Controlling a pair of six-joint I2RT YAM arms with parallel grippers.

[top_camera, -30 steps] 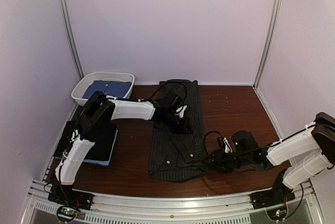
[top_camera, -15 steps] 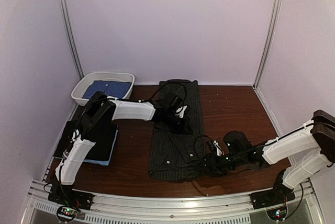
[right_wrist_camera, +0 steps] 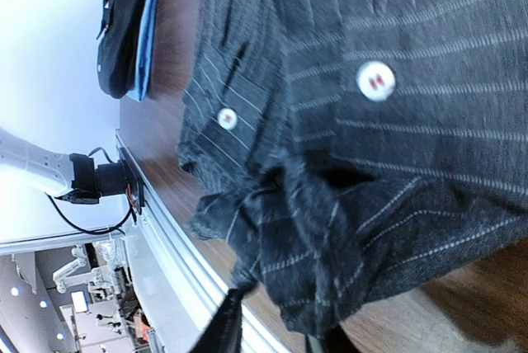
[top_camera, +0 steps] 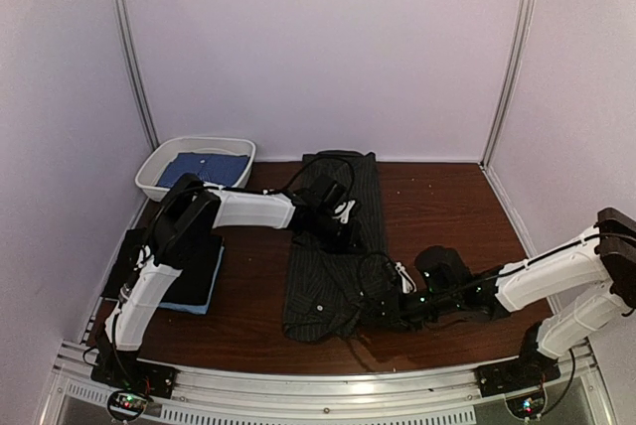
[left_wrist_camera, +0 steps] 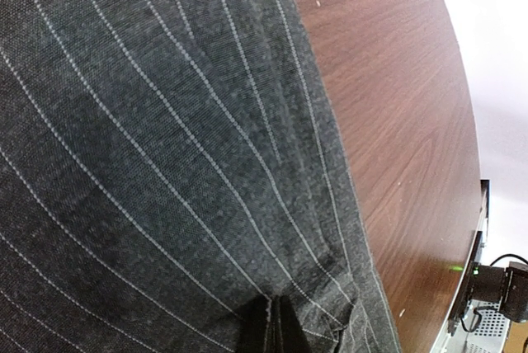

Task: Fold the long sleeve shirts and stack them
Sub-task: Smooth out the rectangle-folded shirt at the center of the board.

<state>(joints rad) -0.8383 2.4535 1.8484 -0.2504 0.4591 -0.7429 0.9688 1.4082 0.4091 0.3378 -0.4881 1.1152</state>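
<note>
The dark charcoal pinstriped shirt (top_camera: 333,276) lies as a long folded strip down the middle of the table. My left gripper (top_camera: 346,236) rests on its middle, near the right edge. In the left wrist view the gripper (left_wrist_camera: 273,324) is shut, pinching a ridge of the striped cloth (left_wrist_camera: 165,122). My right gripper (top_camera: 370,308) is at the shirt's near right corner. In the right wrist view it (right_wrist_camera: 276,336) is open, its fingers either side of the bunched hem (right_wrist_camera: 346,262), below two white buttons (right_wrist_camera: 375,81).
A white tub (top_camera: 159,162) at the back left holds a blue shirt (top_camera: 204,167). A folded black shirt (top_camera: 184,261) lies on a light blue one (top_camera: 189,304) at the left. The metal front rail (top_camera: 328,380) runs close to the shirt's near hem.
My right gripper has risen a little and moved left to the shirt's near right corner, and the hem there has bunched up. The left gripper has stayed on the shirt.
</note>
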